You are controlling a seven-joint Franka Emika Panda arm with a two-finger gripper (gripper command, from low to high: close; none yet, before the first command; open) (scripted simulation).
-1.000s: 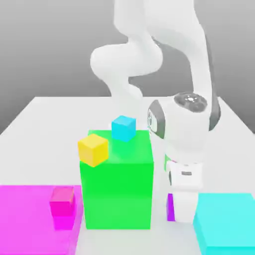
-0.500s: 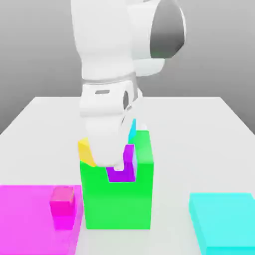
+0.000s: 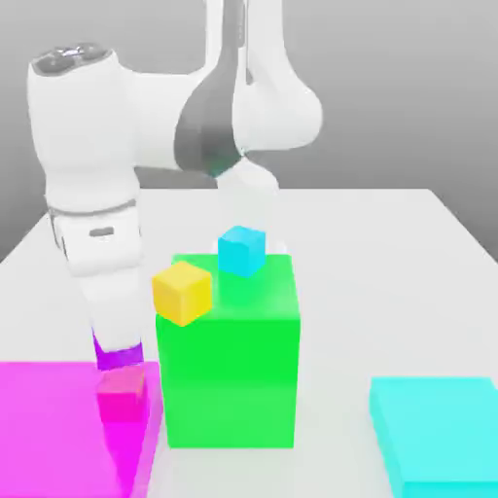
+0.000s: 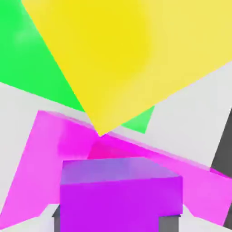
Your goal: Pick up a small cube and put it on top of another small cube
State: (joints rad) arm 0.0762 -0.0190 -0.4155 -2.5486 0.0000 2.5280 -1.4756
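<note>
My gripper [image 3: 120,358] is shut on the small purple cube [image 3: 119,356], low at the exterior view's left. The cube hangs directly over the small pink-magenta cube [image 3: 122,397], which sits on the large flat magenta slab [image 3: 44,418]. The gap between the two cubes is clear, and they do not touch. In the hand view the purple cube [image 4: 120,197] is held close up, with the pink-magenta cube [image 4: 108,149] and the magenta slab [image 4: 43,163] beyond it.
A big green block [image 3: 229,360] stands just to the exterior view's right of the gripper. A small yellow cube [image 3: 182,292] sits at its near left corner and a small cyan cube [image 3: 241,250] on its far side. A flat cyan slab [image 3: 438,438] lies at the right front.
The arm has swung from in front of the green block to the exterior view's left, carrying the purple cube. It has come down over the pink-magenta cube.
</note>
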